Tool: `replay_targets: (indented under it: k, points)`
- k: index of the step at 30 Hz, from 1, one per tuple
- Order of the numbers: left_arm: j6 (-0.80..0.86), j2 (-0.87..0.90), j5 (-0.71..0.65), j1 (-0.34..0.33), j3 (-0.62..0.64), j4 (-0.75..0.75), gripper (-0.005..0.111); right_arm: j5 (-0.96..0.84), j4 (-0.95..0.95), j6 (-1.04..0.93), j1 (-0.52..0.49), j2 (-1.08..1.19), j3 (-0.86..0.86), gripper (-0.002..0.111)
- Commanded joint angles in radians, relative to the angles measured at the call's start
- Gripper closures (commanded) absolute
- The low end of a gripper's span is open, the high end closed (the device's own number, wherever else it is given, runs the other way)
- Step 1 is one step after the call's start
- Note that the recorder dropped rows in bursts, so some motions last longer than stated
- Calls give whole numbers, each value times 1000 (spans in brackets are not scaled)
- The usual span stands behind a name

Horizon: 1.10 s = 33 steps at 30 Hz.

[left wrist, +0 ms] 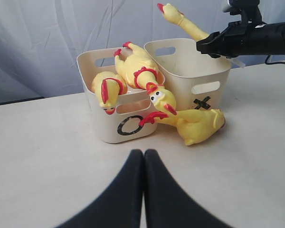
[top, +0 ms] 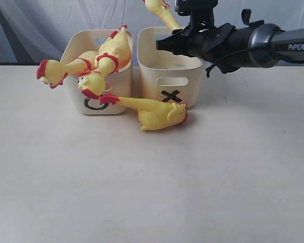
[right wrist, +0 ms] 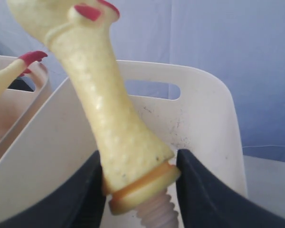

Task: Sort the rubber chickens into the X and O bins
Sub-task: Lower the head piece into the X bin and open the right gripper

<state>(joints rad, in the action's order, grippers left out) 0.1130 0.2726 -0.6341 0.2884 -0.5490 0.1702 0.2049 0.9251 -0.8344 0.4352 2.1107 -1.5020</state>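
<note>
Light, soft and squashy by its look, the chicken piece (right wrist: 111, 128) sits clamped at its thicker collared end, likely the firmest hold, in the right jaws above the X bin (top: 151, 76) on the right; the left jaws are together.

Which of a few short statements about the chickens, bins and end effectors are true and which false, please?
1. The right end effector grips a chicken piece over the X bin. True.
2. The O bin is empty. False: two chickens hang over its rim.
3. A second piece lies on the table before the bins. True.
4. The left end effector is open. False: it is shut, holding nothing.
</note>
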Motion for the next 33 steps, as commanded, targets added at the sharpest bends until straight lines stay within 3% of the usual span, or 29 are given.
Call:
replay_targets:
  k: [1, 10, 17, 33]
  points:
    - [2, -6, 2, -5, 4, 12, 107, 21, 4, -2, -6, -7, -9, 70]
    - [2, -6, 2, -5, 4, 12, 107, 29, 4, -2, -6, -7, -9, 66]
    - [2, -6, 2, -5, 4, 10, 107, 37, 4, -2, -6, -7, -9, 49]
    - [2, -6, 2, -5, 4, 9, 107, -55, 4, -2, -6, -91, -9, 51]
